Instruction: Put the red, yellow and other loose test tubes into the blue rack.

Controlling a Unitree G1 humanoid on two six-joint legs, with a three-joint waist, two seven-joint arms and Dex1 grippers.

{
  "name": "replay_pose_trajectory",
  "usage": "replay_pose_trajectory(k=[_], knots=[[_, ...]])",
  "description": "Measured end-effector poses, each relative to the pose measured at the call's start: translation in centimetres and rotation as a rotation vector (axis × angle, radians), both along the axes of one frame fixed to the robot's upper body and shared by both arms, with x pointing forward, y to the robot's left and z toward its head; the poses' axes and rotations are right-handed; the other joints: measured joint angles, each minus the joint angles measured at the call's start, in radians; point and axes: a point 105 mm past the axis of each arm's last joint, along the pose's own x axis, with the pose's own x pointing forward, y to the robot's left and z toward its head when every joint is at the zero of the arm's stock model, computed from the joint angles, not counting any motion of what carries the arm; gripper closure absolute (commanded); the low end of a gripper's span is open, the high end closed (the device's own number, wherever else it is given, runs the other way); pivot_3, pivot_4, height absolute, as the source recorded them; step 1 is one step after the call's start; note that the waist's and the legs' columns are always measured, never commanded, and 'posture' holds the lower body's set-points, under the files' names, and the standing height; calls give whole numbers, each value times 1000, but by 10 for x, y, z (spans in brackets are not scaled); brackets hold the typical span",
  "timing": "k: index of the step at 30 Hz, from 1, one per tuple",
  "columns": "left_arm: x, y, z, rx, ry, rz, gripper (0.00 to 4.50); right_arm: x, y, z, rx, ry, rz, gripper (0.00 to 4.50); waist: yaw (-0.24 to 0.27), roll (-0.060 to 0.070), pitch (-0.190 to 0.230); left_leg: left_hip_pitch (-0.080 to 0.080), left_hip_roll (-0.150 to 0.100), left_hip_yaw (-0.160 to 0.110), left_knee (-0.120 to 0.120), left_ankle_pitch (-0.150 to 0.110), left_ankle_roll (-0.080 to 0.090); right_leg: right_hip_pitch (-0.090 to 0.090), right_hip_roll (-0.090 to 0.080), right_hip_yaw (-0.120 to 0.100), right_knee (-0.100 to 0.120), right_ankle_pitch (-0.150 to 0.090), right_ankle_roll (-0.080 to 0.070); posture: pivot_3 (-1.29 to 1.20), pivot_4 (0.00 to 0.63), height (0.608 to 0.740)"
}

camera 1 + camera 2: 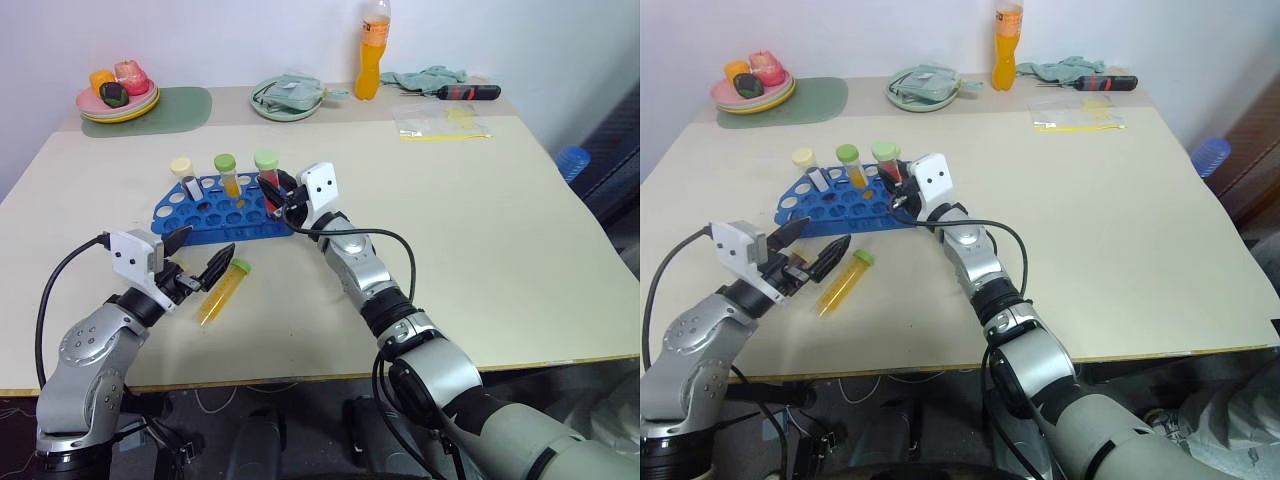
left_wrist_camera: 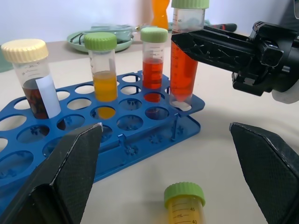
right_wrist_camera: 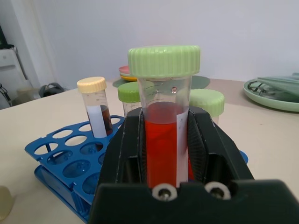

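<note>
Right gripper (image 3: 161,154) pinched on red tube (image 2: 184,60), green cap up, fingers clamped on the liquid-filled barrel below the cap. Held upright so the base can drop straight in; base already sits in or right at a hole at the right end of the blue rack (image 1: 215,212). Looks like mid-insertion, release likely next, but seating depth can't be confirmed.

Left gripper (image 1: 198,262) spread wide, holding nothing, hovering level just above the tabletop in front of the rack. Points at the yellow tube (image 1: 222,291) lying on its side just in front of the rack, cap toward the rack. Probably staged for that pick.

Rack sits left of centre on the tabletop, angled. Already standing in its back rows: dark tube with cream cap (image 2: 29,77), orange-yellow tube (image 2: 103,70), second red tube (image 2: 153,63), all upright, spaced apart. Most holes free.
</note>
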Motion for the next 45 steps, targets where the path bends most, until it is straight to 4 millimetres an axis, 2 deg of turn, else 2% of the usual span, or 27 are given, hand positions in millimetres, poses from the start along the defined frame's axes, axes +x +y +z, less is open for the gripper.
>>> replay_pose_trajectory(k=[18, 26, 29, 36, 41, 43, 45], knots=[[-1, -3, 2, 4, 2, -9, 0, -3, 0, -1, -7, -5, 29, 3672, 1, 0, 0, 0, 0, 0, 0, 0, 0, 0, 0, 1, 0, 0, 0, 0, 150, 740], [-1, -2, 0, 3, 6, -13, 0, -7, -5, -24, -35, 56, 34, 3672, 1, 0, 0, 0, 0, 1, 0, 0, 0, 0, 0, 1, 0, 0, 0, 0, 150, 740], [-1, -2, -1, 3, 6, -12, 0, -7, -5, -24, -38, 54, 32, 3672, 1, 0, 0, 0, 0, 1, 0, 0, 0, 0, 0, 1, 0, 0, 0, 0, 150, 740], [1, 3, -3, 24, 46, 22, 0, -7, -5, -21, -34, 43, 32, 350, 1, 0, 0, 0, 0, 0, 0, 0, 0, 0, 0, 1, 0, 0, 0, 0, 150, 740], [3, -1, 5, 85, 165, 9, 0, -21, -11, 24, -8, -131, 83, 350, 2, 0, 0, 0, 0, 0, -1, 0, 0, 1, 0, 1, 0, 0, 0, 0, 150, 740], [5, -3, 7, 184, 252, 10, 0, -31, -24, 28, -55, -171, 128, 350, 8, -2, 1, 0, 0, -3, 0, 0, 0, 1, 0, 0, -1, 0, 0, 0, 150, 740], [10, -1, 16, 292, 378, 30, 0, -42, -46, 23, -152, -179, 188, 350, 18, -2, 1, 0, -1, -4, 1, 0, 0, 4, 0, -2, -2, 0, 1, 0, 150, 740]])
